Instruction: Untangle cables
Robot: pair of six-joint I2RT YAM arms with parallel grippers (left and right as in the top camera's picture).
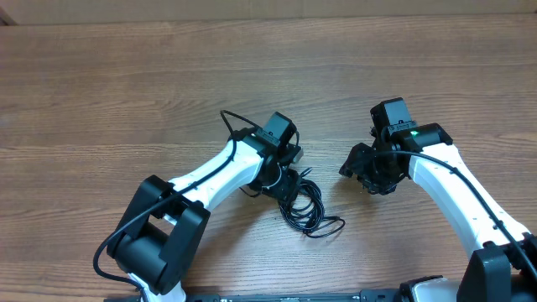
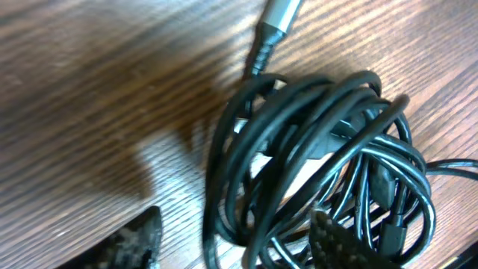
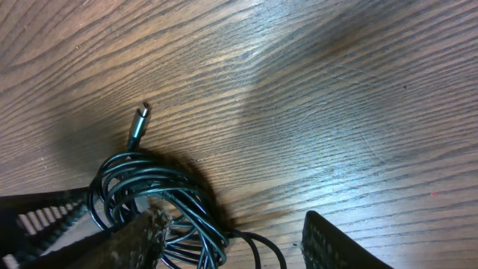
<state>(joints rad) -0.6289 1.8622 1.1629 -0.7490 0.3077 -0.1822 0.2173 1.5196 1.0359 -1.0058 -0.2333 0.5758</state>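
**Mia:** What is the biggest thing?

**Tom:** The brown wooden table (image 1: 126, 67); it fills the whole view from above.

**Mia:** And next?

**Tom:** Two white and black arms; the left arm (image 1: 210, 176) comes up from the bottom left of that frame; the right arm (image 1: 453, 184) comes in from the bottom right.

**Mia:** Where are the cables?

**Tom:** The cables (image 1: 304, 205) lie on the table just below the middle of the frame, in one black bunch of loops; one loop sticks out to the lower right.

**Mia:** Is a pincer holding them?

**Tom:** The left pincer (image 2: 235, 217) is right over the bunch; its two fingers stand apart; one finger is in front of the loops at the bottom of its own view, and the other sits off to the left with bare wood beside it; I can't see it squeezing anything. The right pincer (image 3: 233, 218) is open too and holds nothing; the bunch sits at the lower left of its view.

**Mia:** The smallest thing?

**Tom:** A silver plug (image 2: 280, 11); it pokes out of the bunch at the top of the left wrist view.
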